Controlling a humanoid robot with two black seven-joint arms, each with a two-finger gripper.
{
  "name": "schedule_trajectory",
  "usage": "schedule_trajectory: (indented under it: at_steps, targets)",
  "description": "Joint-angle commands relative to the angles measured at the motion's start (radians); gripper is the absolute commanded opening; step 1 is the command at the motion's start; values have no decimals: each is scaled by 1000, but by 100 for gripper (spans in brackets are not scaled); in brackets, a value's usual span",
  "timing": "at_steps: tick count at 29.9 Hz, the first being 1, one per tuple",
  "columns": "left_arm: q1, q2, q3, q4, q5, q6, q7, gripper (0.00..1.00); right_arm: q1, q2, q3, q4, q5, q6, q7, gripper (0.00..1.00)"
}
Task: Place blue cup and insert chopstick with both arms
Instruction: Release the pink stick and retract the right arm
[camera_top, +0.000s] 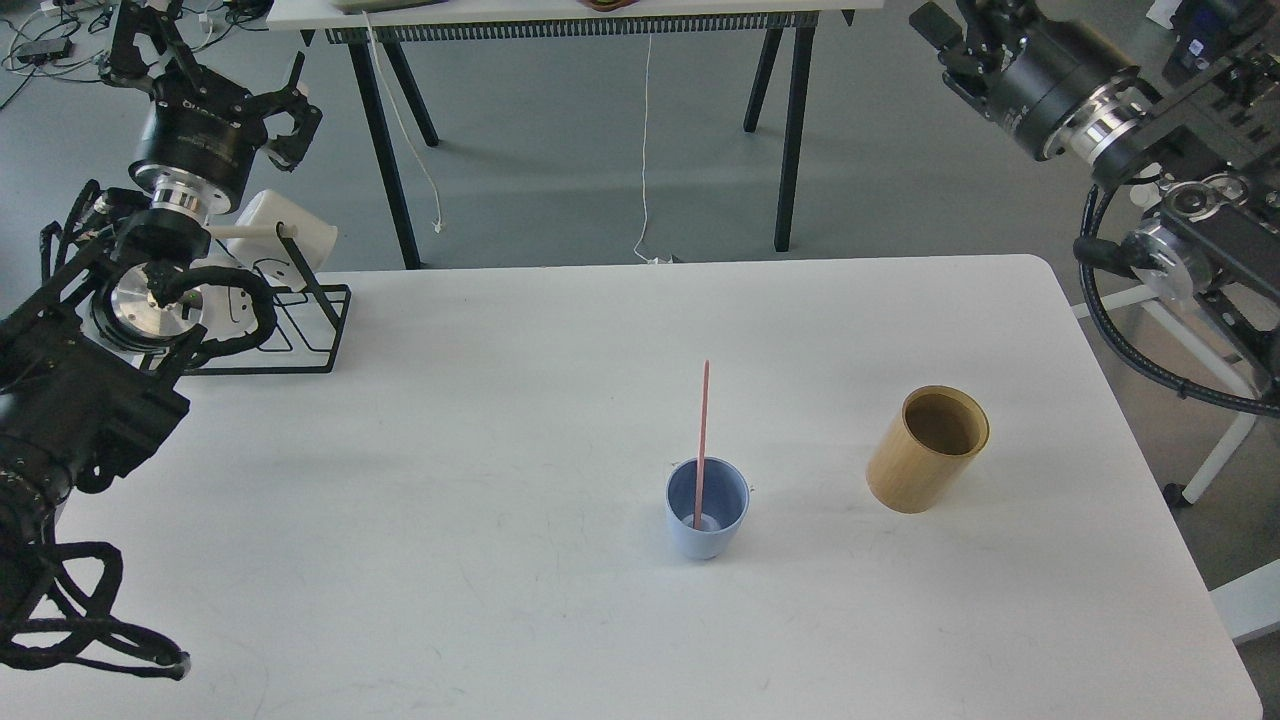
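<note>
Pale blue plastic forms the small tapered, handleless blue cup (707, 518), which stands upright on the white matte table (450, 500), right of centre and nearer the front edge. Head view, the only one supplied: the thin straight pink chopstick (702, 440) stands in the cup, its lower tip resting on the cup floor and its shaft leaning against the rim, with well over half its length rising clear. That lean is what keeps it up; nothing holds it. Judged from this layout, both parts of the task look done.

A tan bamboo-coloured cylinder (928, 448), open at the top and wider than the cup, stands apart to the cup's right, appears tilted in this view, and holds nothing visible.

The left gripper (283, 118) is raised well clear of the table at the upper left, its black claw fingers spread and holding nothing. The right gripper (935, 30) sits at the upper right edge, seen dark and partly cropped; whether its fingers are spread or together cannot be determined. Both arms sit far from the cup, consistent with a released load.

A white mug (285, 235) hangs on a black wire rack (300, 335) at the table's far left corner, smooth and glossy, untouched.
</note>
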Motion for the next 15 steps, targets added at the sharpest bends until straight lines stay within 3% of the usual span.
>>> schedule_trajectory:
  at_steps: [1, 10, 15]
  targets:
    - [4, -1, 0, 2, 0, 0, -1, 100, 0, 0, 5, -90, 224, 49, 2, 100]
    - [10, -13, -2, 14, 0, 0, -11, 100, -6, 98, 52, -435, 725, 317, -32, 99]
    - [13, -17, -3, 16, -3, 0, -12, 100, -32, 156, 54, -522, 819, 386, -60, 99]
